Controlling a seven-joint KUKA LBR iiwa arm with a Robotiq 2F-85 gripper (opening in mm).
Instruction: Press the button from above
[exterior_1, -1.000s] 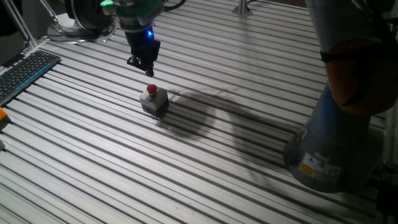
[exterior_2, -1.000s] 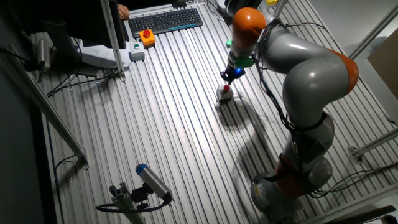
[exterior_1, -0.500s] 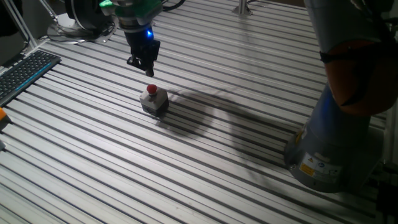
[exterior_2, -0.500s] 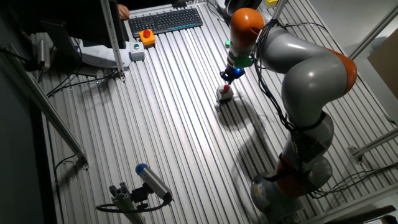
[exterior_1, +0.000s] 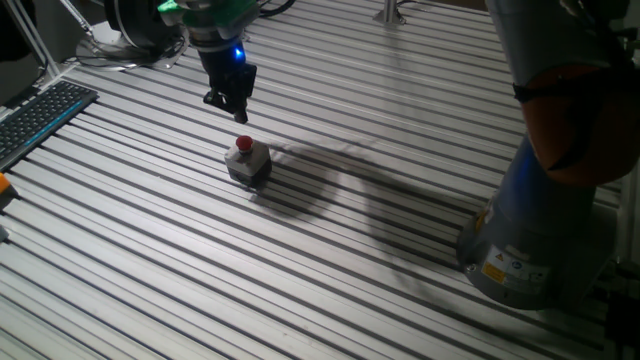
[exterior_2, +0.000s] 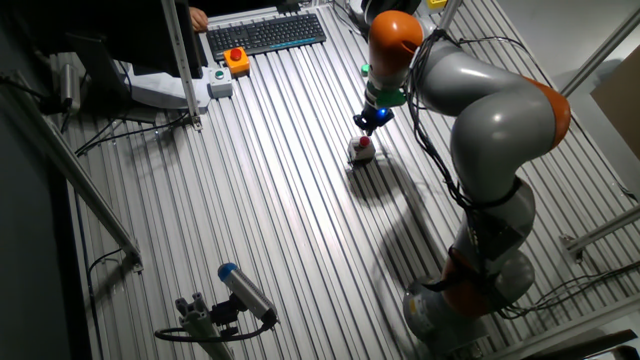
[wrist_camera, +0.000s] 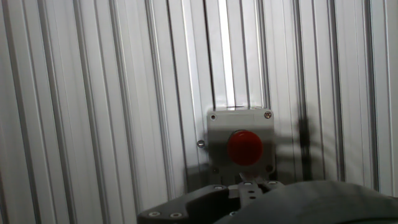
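the gripper (exterior_1: 240, 113) hung above the button (exterior_1: 243, 145), clear of its red dome and holding nothing; its fingers were shut. the button sat on the slatted table (exterior_1: 350, 250), apparently unpressed, so descent and press remained.

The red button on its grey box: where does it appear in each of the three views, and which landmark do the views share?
One fixed view: the red button sits left of centre in the upper half, just below the gripper.
The other fixed view: right of centre in the upper half, under the gripper.
Hand view: lower centre-right, on its grey box.
Shared landmark: the ribbed metal table.
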